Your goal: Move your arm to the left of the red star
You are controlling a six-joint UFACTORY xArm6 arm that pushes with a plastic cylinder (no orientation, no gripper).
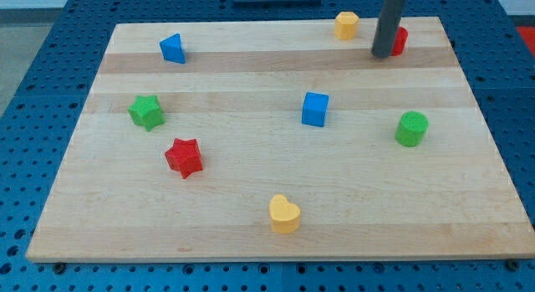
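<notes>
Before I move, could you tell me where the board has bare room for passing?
Open: the bottom-left corner below the red star, and the right side between green cylinder and yellow heart. Crowded: top right, where my tip sits against a red block near the yellow block.

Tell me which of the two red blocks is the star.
The red star, at the view's lower left. The other red block, shape unclear, sits partly hidden behind my tip.

My dark rod, cut off by the view's top, half-hides a small red block (399,41), shape indeterminable.
</notes>
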